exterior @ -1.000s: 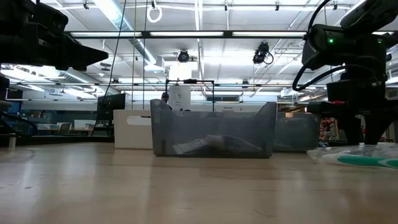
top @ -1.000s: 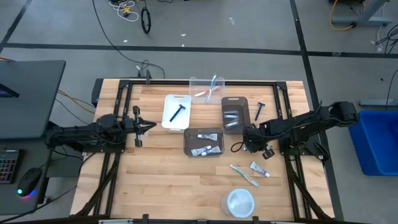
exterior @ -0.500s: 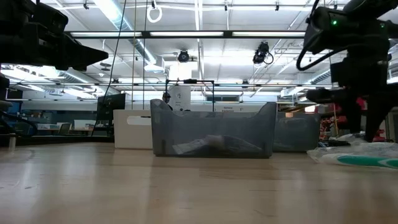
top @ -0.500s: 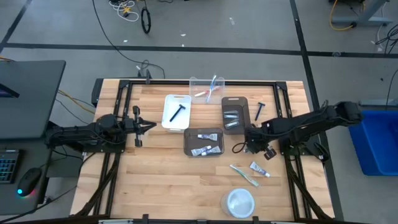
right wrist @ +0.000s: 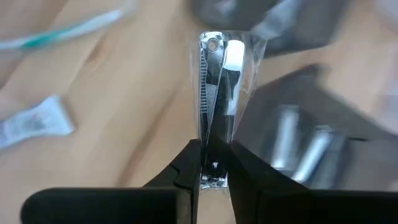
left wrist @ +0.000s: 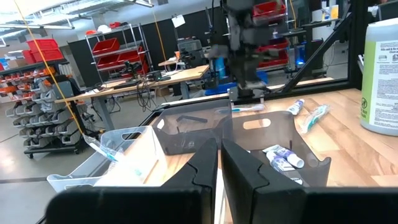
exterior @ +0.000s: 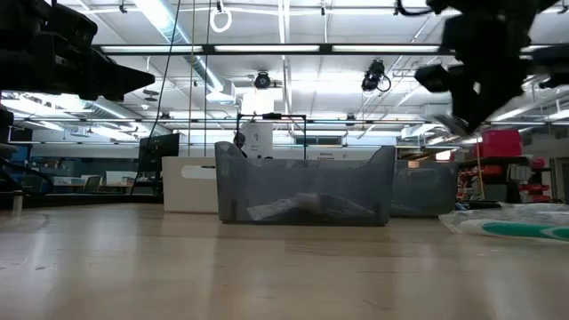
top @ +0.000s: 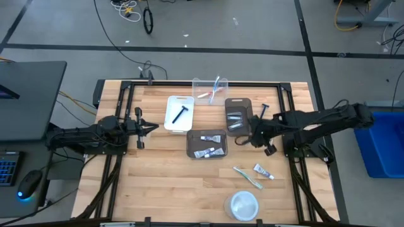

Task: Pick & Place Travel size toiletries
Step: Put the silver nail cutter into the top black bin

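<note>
The right wrist view is smeared with blur, so the dark grey rectangular bin [right wrist: 311, 143] beyond the fingers and the silvery tubes [right wrist: 298, 146] in it are only vague shapes. In the low view the right arm is cut off at the upper edge.

The right gripper [top: 254, 133] hangs above bare wood just beside the dark grey bin of silvery tubes [top: 237, 116], between it and a black razor [top: 263, 112] lying on the table. Open tabletop stretches toward the near edge, where a teal-and-white toothbrush [top: 247, 177], a small white toothpaste tube [top: 263, 171] and a round white tub [top: 243, 205] lie.

Its jaws are pinched on a small clear packet [right wrist: 219, 93] holding a slim silvery and black item, standing out past the fingertips.

The left gripper [top: 148, 128] waits at the table's left side, jaws closed, empty.
</note>
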Motion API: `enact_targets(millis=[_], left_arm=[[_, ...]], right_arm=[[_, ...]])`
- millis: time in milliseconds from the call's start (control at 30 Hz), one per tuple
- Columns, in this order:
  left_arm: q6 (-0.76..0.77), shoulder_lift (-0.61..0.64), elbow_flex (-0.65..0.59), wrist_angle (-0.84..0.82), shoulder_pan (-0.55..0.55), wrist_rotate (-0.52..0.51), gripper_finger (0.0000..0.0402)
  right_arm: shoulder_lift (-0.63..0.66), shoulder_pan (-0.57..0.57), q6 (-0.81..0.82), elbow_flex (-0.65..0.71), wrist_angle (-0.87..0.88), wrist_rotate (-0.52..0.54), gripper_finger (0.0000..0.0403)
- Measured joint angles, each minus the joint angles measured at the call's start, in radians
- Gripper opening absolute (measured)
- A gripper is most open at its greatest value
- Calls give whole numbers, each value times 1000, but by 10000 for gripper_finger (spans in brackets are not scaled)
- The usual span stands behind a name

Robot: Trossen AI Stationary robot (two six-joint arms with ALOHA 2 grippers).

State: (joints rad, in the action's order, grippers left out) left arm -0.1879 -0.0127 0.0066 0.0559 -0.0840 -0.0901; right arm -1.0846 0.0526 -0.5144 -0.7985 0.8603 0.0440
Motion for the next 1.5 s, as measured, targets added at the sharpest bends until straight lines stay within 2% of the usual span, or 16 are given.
enact_targets(millis=[333, 633, 933, 1500], left_arm=[[0, 0, 0, 4, 0, 0, 27], [0, 0, 0, 3, 0, 0, 27], [0, 0, 0, 3, 0, 0, 27], [0, 0, 0, 3, 0, 0, 27]], right_arm=[[-2, -119, -25, -147, -3, 15, 60], [-18, -272, 1, -154, -4, 15, 60], [-118, -450, 9, -154, -12, 7, 60], [-277, -486, 10, -154, -33, -23, 60]])
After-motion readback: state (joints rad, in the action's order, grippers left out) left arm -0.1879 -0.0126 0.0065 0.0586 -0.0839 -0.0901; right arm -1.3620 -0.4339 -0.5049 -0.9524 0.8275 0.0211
